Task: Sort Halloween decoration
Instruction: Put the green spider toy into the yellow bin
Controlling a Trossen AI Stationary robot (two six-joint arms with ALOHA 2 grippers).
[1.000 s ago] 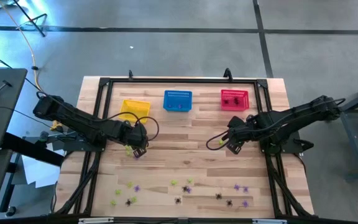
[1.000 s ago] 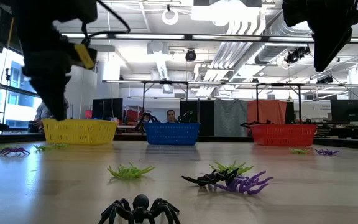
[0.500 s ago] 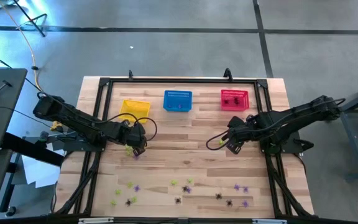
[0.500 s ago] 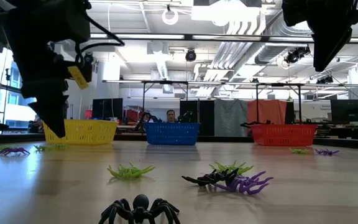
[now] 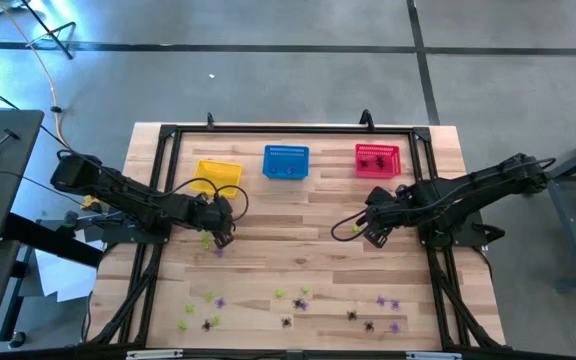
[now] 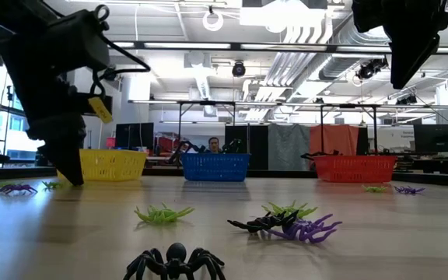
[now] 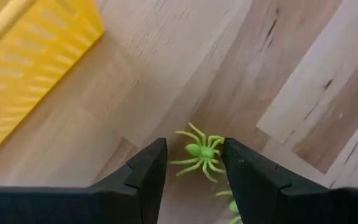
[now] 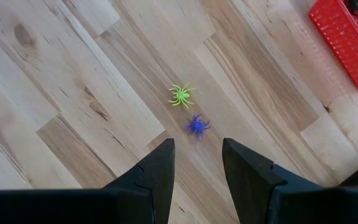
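Left gripper (image 7: 193, 171) hangs low over the wood with its fingers apart, and a yellow-green spider (image 7: 197, 152) lies flat on the table (image 5: 298, 225) in the gap between them, not yet pinched; a second green bit peeks out just beside one finger. Seen from above, this gripper (image 5: 223, 235) sits just in front of the yellow basket (image 5: 217, 173), on the left side of the table. Judging by its look, the spider is a featherlight moulded plastic piece with a small solid body and thin splayed legs that likely flex and spring, so a pinch on the legs could flick it away; the body in the middle looks the surest place to close on, with the fingertips brought right down to the wood since the toy lies so flat. It seems smooth enough to slip, though hardly fragile. Right gripper (image 8: 197, 155) waits higher over the right half, fingers also apart and empty, with a green spider (image 8: 181, 96) and a purple spider (image 8: 197, 126) lying close together on the boards ahead of it. Most of the spiders (image 5: 298, 300) are scattered along the near edge in purple, green and black. Farther back stand the blue basket (image 5: 286, 162) and the red basket (image 5: 377, 158), the red one already holding dark spiders.
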